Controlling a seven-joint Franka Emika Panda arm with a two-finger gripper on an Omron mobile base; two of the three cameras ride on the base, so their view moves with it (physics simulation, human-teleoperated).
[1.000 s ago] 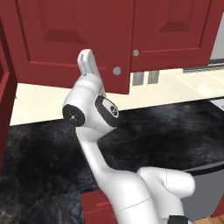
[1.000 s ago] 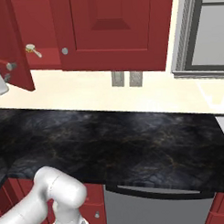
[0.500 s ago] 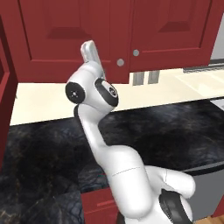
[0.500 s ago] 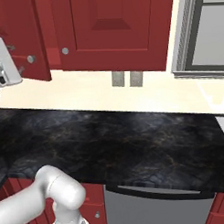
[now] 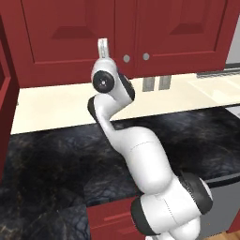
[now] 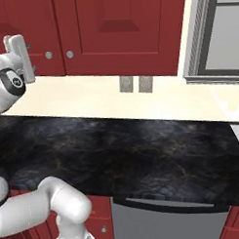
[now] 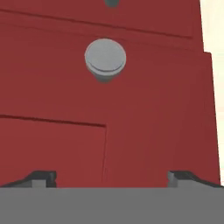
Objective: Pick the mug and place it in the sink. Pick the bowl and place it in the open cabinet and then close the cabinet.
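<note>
The dark red cabinet (image 5: 65,42) runs above the counter, and its raised-panel doors look flush and shut. My gripper (image 5: 104,46) is lifted high, right in front of the left door, close to where the two doors meet. In the hand view the door (image 7: 153,109) is very near, with a round silver knob (image 7: 105,59) above my gripper (image 7: 113,177). The jaws stand open with nothing between them. From the right the gripper (image 6: 17,47) sits just left of two knobs (image 6: 49,55). The mug and the bowl are out of view, and only a corner of the sink shows.
A black marbled counter (image 6: 132,155) lies below, backed by a cream wall with two outlets (image 6: 135,84). A grey framed window is at the upper right. A dark red panel (image 5: 5,103) stands at the far left. Grey dishwasher front (image 6: 169,222) under the counter.
The left cabinet door has swung from open to shut. My hand followed it up and in towards the cabinet front. The jaws stayed open.
</note>
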